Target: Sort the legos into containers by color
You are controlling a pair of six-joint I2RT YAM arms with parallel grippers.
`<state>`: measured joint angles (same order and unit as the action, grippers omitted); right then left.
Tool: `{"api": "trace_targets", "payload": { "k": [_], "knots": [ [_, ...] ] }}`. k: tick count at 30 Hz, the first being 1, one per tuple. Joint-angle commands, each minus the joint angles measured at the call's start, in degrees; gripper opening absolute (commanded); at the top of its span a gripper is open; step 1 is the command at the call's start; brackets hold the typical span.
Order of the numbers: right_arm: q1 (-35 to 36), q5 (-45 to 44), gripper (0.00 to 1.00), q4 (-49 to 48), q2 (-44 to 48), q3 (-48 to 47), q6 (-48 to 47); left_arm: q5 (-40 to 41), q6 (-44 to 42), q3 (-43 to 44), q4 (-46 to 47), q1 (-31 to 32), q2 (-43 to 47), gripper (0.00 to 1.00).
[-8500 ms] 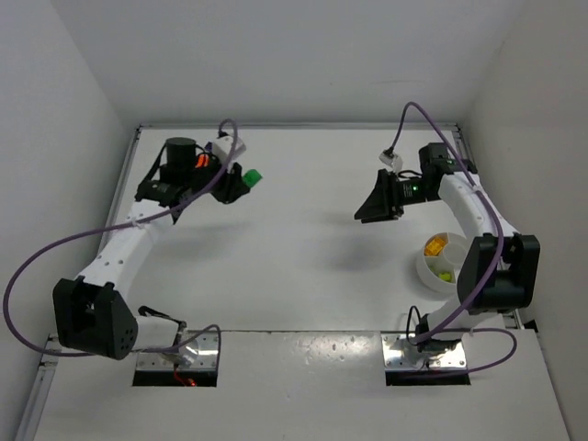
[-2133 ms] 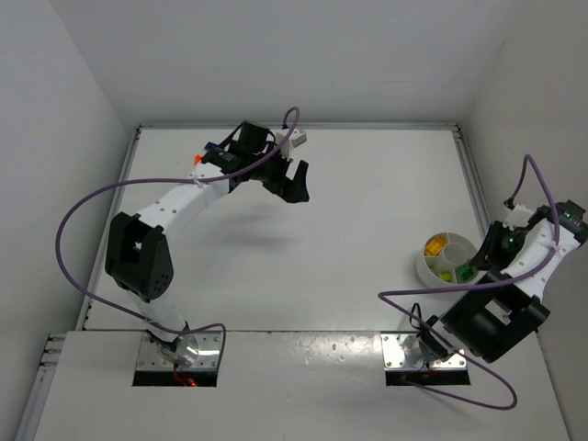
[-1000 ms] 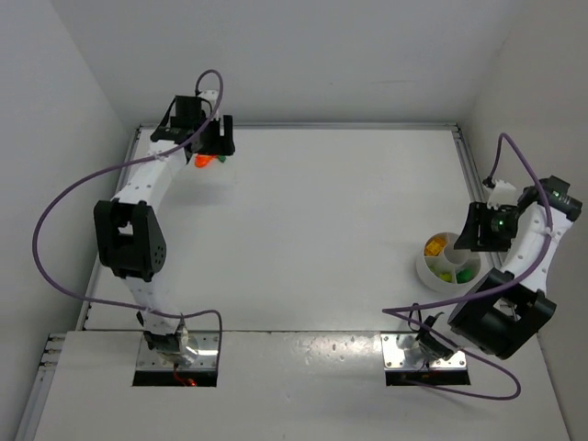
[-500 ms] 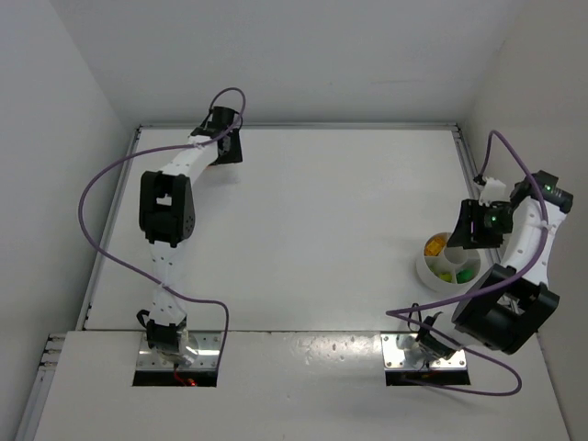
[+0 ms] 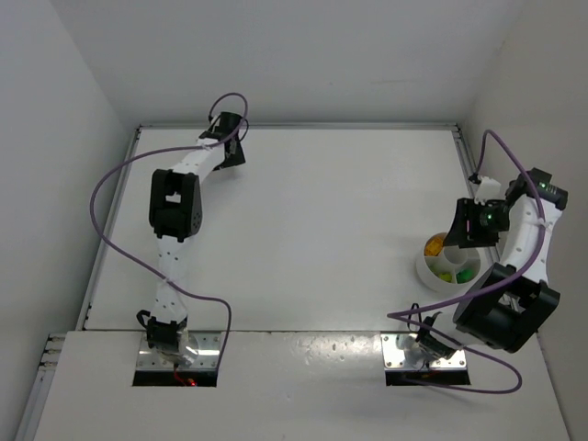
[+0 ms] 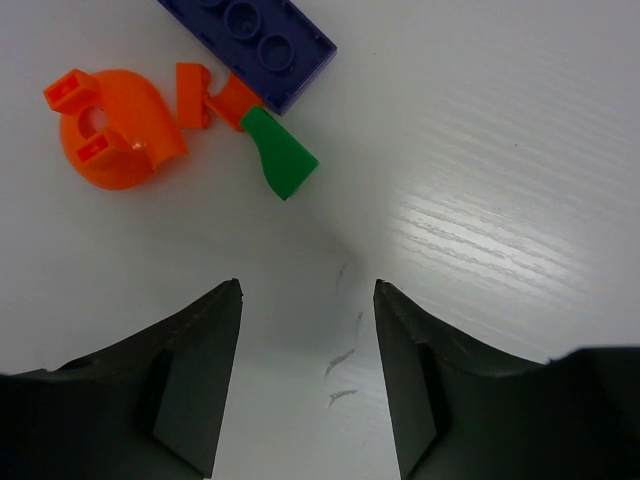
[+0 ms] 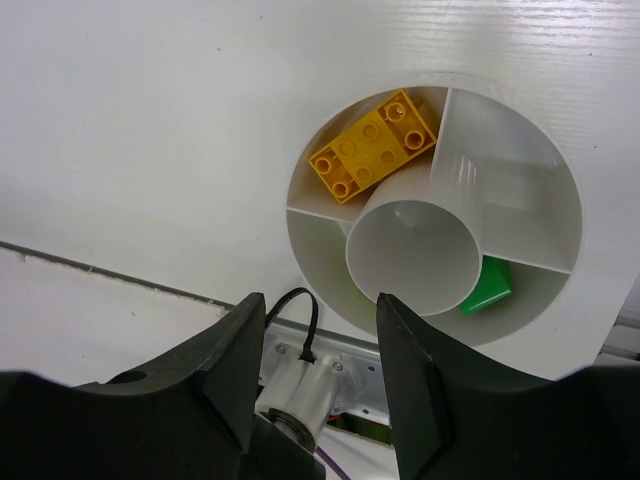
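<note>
1. Currently the left hand (image 6: 307, 300) is hovering low over the far left corner of the desk (image 5: 322, 211); its fingers are standing spread apart and are gripping nothing.
2. Just ahead of that hand, four loose legos are lying on the desk in a tight cluster: a blue brick (image 6: 250, 35), a rounded orange piece (image 6: 120, 135), a small orange brick (image 6: 215, 100) and a green wedge (image 6: 280, 160).
3. The small orange brick is sitting between the rounded orange piece and the blue brick, touching or all but touching both; the green wedge is lying against its near side, closest to the fingertips yet apart from them.
4. The right hand (image 7: 320, 305) is hanging above the white dish (image 7: 505, 180) near the right edge of the desk; its fingers are likewise standing apart and are carrying nothing.
5. A yellow brick (image 7: 373, 145) is lying studs up in one compartment of the dish, just beside the round middle tube (image 7: 415, 245); a green brick (image 7: 488, 285) is lying in another compartment on the opposite side of that tube, partly hidden behind it.
6. The two hands are sitting well apart, at opposite sides of the desk.
</note>
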<state>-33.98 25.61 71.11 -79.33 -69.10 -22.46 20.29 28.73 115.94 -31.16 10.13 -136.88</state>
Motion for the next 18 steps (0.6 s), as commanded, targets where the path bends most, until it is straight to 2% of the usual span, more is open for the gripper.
{"api": "trace_targets", "payload": {
  "k": [1,12,18],
  "knots": [
    [0.9,0.4,0.49,-0.6,0.1,-0.9,0.6,2.0,2.2,3.0,0.4,1.0,-1.5,0.61],
    [2.0,-0.1,0.49,-1.7,-1.0,0.2,2.1,5.5,1.7,11.6,-0.2,1.0,-9.4,0.62],
    [3.0,-0.6,0.49,-1.7,-2.1,-0.3,2.7,9.1,1.7,12.6,-0.2,1.0,-9.5,0.62]
  ]
}}
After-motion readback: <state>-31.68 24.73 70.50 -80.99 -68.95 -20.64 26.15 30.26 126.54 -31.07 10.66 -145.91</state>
